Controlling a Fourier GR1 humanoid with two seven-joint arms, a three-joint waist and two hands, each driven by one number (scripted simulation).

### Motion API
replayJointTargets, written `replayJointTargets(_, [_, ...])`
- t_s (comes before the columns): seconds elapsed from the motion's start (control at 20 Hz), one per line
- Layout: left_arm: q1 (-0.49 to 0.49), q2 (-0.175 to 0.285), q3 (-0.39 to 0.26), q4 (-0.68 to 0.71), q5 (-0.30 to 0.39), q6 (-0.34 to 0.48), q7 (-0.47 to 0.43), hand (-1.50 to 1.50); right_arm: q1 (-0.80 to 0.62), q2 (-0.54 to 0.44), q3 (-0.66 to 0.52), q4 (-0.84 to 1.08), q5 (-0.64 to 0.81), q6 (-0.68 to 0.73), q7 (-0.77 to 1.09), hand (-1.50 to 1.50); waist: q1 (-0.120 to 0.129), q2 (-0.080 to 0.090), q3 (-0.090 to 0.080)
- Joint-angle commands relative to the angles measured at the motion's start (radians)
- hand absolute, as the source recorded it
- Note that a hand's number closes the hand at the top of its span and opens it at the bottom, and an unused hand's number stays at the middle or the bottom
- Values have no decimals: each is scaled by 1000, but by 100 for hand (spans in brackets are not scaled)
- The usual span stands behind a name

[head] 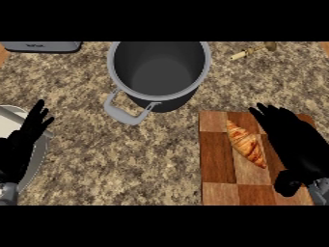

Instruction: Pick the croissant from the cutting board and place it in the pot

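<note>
— Starting with the counter [89, 159]: speckled granite, stretching across the whole view.

— Bearing the pot [135, 58] at top centre, standing upright, gaping open, pointing one handle toward the lower left.

— Then the cutting board [220, 164], lying flat at lower right, below the pot and apart from it.

— Hanging over the board's right part, the right hand [302, 149]: forearm showing at the lower right corner, fingers pointing toward the view's top, relaxed and uncurled, gripping nothing.

— Touching the croissant [247, 144]?

— Hovering just beside it; hard telling about contact.

— Resting at the left edge, the left hand [17, 144]: fingers up, spread, holding nothing.

— Lastly, looking at the croissant itself: lying slantwise on the board, just left of the right hand, outside the pot.
</note>
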Motion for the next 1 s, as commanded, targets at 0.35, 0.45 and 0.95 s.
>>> replayJointTargets(0.35, [34, 8, 80, 19, -5, -35, -11, 0, -216, 332, 56, 175, -13, 316, 297, -150, -26, -3, 0])
replayJointTargets(0.45, [47, -36, 56, 75, -41, -12, -65, 0, -225, 307, 68, 321, 62, 226, 178, -150, -23, 1, 1])
replayJointTargets(0.95, [-10, -47, 90, 31, -76, -28, 32, 0, -197, 426, 88, 396, 200, 257, 224, -150, -32, -2, 1])
